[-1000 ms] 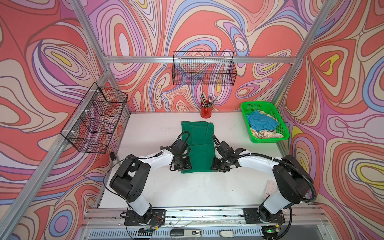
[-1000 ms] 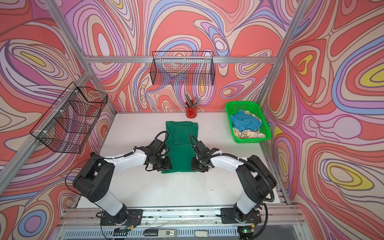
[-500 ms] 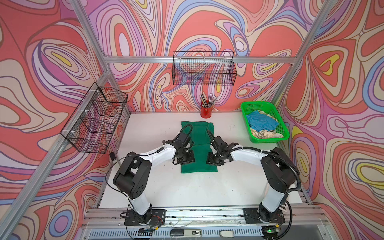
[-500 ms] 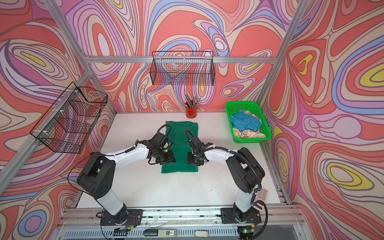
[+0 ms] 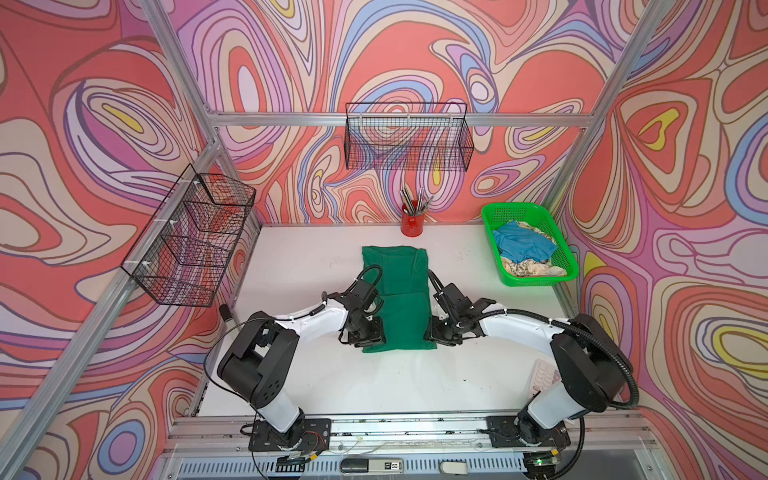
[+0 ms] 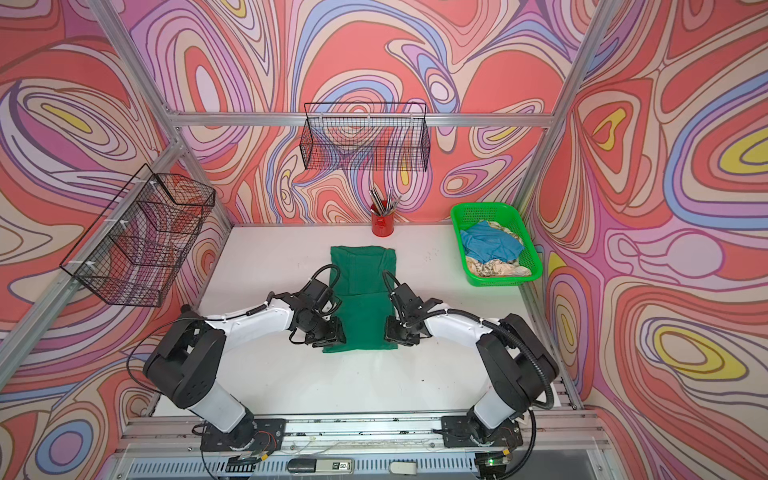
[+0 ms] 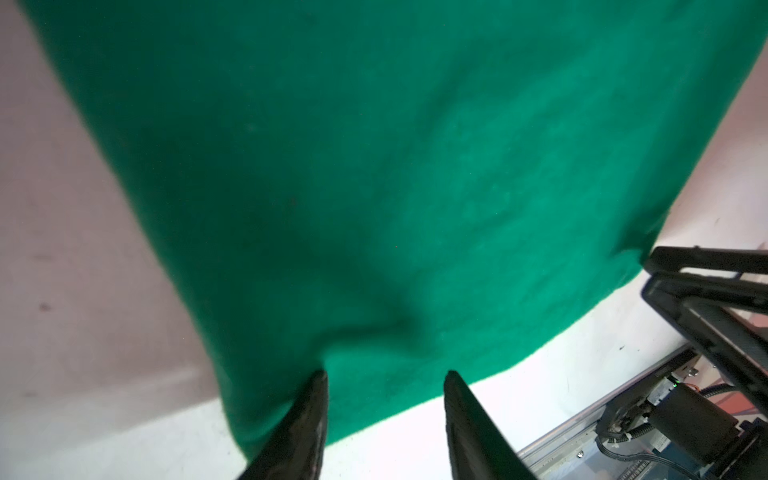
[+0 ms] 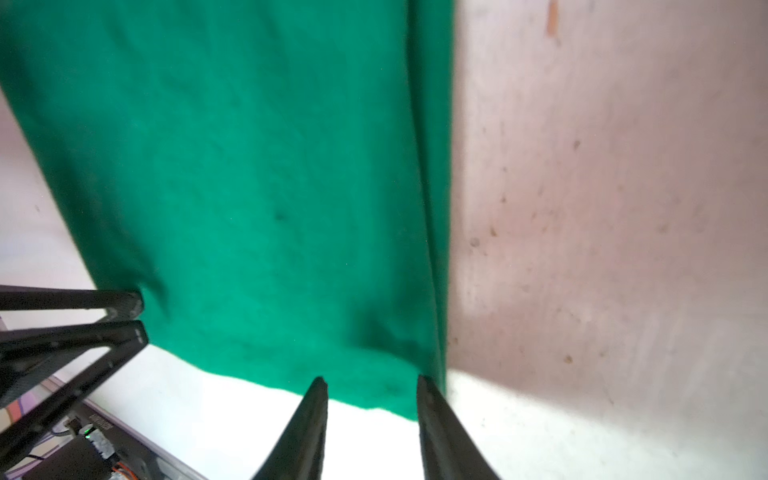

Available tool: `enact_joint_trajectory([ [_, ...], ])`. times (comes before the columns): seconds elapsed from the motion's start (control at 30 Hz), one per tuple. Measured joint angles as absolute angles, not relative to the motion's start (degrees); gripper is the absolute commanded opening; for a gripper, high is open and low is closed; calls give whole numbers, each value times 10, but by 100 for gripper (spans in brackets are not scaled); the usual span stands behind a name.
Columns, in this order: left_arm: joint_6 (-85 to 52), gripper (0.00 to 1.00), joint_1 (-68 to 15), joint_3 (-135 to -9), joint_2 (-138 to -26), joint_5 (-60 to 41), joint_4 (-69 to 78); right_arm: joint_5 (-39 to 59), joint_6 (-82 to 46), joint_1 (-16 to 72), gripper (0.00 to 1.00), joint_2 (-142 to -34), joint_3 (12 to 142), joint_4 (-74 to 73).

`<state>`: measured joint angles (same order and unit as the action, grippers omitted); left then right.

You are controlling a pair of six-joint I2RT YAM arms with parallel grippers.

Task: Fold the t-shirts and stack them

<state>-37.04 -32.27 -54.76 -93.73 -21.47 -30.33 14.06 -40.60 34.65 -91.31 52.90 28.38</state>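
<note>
- left gripper (image 7: 384,378): jaws part-open, with a clear gap. The tips sit at the near left corner of the green tee (image 5: 405,320). The cloth puckers at one tip, but the gap shows flat cloth and bare table (image 5: 307,266), so nothing reads as pinched.

- green tee: flat on the table, centre, between the two grippers, long axis running away from the robot. It is narrowed to a strip, and no sleeve sticks out in either top view. A cross edge shows about midway, and the near half looks like a second layer laid over. Judgement: the lengthwise folds are done and the crosswise fold is begun or just laid. It is not yet a compact packet.

- right gripper (image 8: 370,380): jaws apart too, the gap a little narrower than the left's. The tips are at the near right corner, by the tee's side edge. Cloth and table show through the gap, and no grip is seen.

- basket (image 5: 540,280): far right of the table, well apart from the green tee. The blue tee (image 5: 523,245) lies crumpled on top, with the cream tee (image 5: 532,269) bunched beneath it toward the near wall. Both are unfolded.

- status: one of three tees is partly folded, and two are left to fetch and fold. No stack yet. Roughly a quarter through, by my estimate.
</note>
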Motion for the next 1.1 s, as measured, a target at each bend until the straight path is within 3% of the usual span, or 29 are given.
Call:
enact_joint_trajectory([
  [0.17, -360, 55, -314, -638, -937, -193, -308, 125, -361, 312, 40, -969, 670, 291],
  [0.37, -358, 54, -250, -653, -938, -170, -275, 104, -313, 281, 39, -1077, 781, 295],
  [0.6, -358, 52, -230, -639, -954, -155, -249, 100, -288, 267, 38, -1134, 800, 297],
  [1.1, -359, 45, -217, -633, -1009, -153, -223, 91, -273, 260, 37, -1138, 799, 296],
])
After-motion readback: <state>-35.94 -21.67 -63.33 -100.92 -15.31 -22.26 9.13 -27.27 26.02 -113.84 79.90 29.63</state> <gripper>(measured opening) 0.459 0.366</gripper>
